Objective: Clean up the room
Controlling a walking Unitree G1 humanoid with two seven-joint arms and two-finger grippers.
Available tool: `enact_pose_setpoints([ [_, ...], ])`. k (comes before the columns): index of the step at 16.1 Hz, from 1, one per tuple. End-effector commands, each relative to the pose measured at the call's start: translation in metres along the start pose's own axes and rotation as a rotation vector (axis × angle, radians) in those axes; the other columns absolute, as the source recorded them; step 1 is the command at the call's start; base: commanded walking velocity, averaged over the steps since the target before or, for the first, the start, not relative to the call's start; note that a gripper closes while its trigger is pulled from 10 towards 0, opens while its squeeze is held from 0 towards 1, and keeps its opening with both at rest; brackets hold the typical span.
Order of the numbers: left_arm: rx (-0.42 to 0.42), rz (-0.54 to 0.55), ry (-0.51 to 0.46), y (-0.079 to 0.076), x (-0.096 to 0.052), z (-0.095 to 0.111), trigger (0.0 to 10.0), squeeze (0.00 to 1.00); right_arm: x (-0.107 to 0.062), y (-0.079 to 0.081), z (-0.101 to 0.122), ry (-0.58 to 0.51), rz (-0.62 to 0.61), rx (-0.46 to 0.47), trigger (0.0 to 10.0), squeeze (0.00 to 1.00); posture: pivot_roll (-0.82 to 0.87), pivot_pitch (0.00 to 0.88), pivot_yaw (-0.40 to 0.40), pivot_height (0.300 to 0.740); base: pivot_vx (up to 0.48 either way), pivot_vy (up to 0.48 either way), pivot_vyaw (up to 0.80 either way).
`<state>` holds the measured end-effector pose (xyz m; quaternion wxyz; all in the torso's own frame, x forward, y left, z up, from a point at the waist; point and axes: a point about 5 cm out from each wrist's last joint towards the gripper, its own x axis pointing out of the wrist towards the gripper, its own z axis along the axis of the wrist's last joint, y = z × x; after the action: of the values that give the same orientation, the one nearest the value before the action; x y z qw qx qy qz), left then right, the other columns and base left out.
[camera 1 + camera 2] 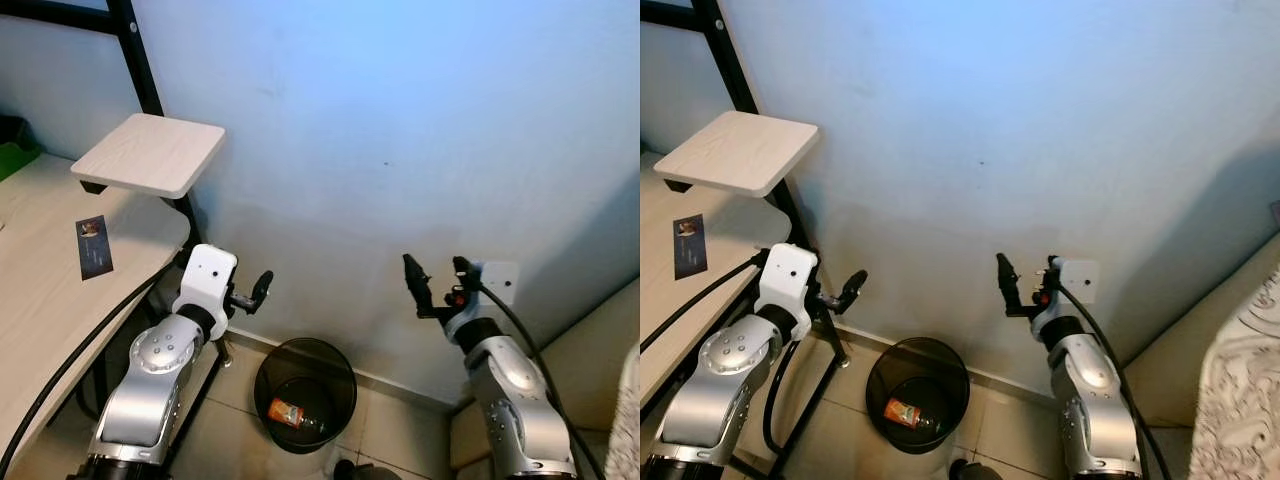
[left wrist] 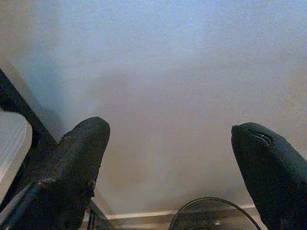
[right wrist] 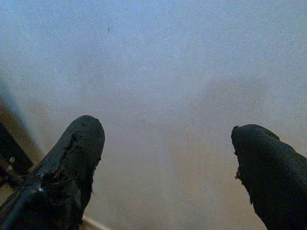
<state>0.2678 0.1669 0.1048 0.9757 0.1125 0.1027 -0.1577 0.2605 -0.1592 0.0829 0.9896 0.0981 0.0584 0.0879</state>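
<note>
A black bin [image 1: 305, 393] stands on the tiled floor [image 1: 395, 435] against the pale blue wall [image 1: 400, 130], an orange packet [image 1: 286, 412] inside. Above the bin, the left gripper [image 1: 262, 287] and right gripper [image 1: 437, 274] are both spread wide, holding nothing.

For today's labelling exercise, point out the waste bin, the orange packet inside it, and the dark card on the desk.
waste bin [image 1: 345, 372]: left eye view, right rim.
orange packet [image 1: 286, 411]: left eye view, its middle.
dark card [image 1: 94, 246]: left eye view, its middle.

A pale wood counter [image 1: 40, 300] runs along the left, with a small dark card [image 1: 93, 246] lying flat on it. Above its far end, a small wood shelf [image 1: 150, 152] juts from a black frame [image 1: 140, 60]. On the tiled floor [image 1: 400, 440] by the wall stands a black bin [image 1: 305, 393], a wrapper [image 1: 287, 411] lying inside.
</note>
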Motion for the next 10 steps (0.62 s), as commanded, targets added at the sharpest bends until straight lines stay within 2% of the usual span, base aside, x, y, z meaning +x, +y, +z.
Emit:
enact_pose_setpoints([
  [1,0.011,-0.005,-0.005,0.0,0.001,0.002,10.0,0.0,-0.004,-0.003,-0.007,0.038,-0.023,-0.009,10.0,1.0,0.07,0.0,-0.012,0.74,0.0,0.0,-0.74],
  [5,0.021,0.005,-0.018,0.002,0.0,0.007,10.0,0.0,-0.005,-0.01,-0.004,0.04,-0.044,-0.001,10.0,1.0,0.06,0.0,0.005,0.74,0.0,0.0,-0.74],
  [6,0.02,0.007,-0.021,0.002,-0.001,0.007,10.0,0.0,-0.005,-0.011,-0.004,0.035,-0.054,-0.022,10.0,1.0,0.07,0.0,0.007,0.74,0.0,0.0,-0.74],
  [7,0.02,0.015,-0.014,0.004,-0.005,0.007,10.0,0.0,-0.007,-0.013,-0.008,0.039,-0.083,-0.022,10.0,1.0,0.09,0.0,0.008,0.74,0.0,0.0,-0.75],
  [9,0.025,0.042,-0.003,0.011,-0.01,0.005,10.0,0.0,-0.009,-0.007,-0.012,0.047,-0.074,-0.03,10.0,1.0,0.11,0.0,0.007,0.74,0.0,0.0,-0.76],
  [10,-0.001,0.092,-0.001,0.02,-0.013,0.003,10.0,0.0,-0.01,-0.004,-0.015,0.062,-0.078,-0.039,10.0,1.0,0.12,0.0,0.015,0.74,0.0,0.0,-0.76],
])
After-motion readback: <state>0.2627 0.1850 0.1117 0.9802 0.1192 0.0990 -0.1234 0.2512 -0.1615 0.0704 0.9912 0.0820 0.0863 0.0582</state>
